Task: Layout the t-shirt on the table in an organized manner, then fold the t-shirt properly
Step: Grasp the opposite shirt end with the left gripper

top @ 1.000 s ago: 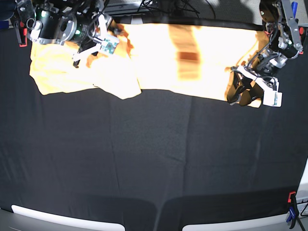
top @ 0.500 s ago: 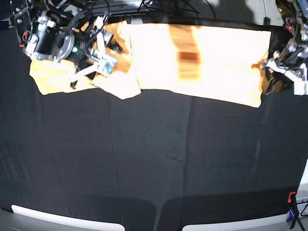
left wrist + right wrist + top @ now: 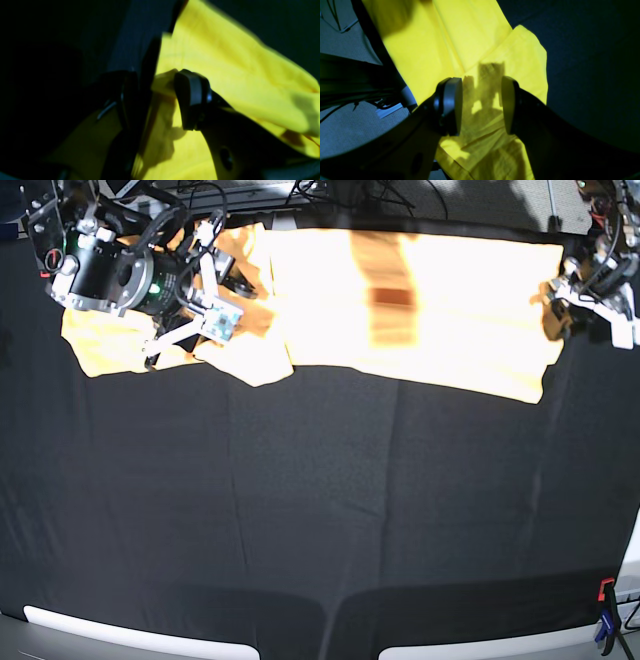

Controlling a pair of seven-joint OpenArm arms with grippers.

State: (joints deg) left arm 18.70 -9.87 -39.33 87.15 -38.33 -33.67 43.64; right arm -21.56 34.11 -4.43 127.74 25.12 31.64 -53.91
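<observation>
A: What is closest to us?

B: A blue and red clamp (image 3: 605, 617), far in front of the t-shirt (image 3: 440, 310). Between them is just the black tabletop (image 3: 320, 510).

A: Where is the t-shirt?

B: At the far edge of the tabletop, spread wide. Its one end, under the right arm, is bunched up and folded over.

A: What is the right end effector (image 3: 481, 105) doing?

B: It hangs over that bunched end of the t-shirt. Its two fingers stand apart, and nothing is between them. Its shadow falls on the cloth.

A: And the left end effector (image 3: 162, 100)?

B: It is at the other end of the t-shirt. Its fingers are apart too. A bit of the t-shirt's edge lies well below them, touching neither pad (image 3: 192, 92).
</observation>
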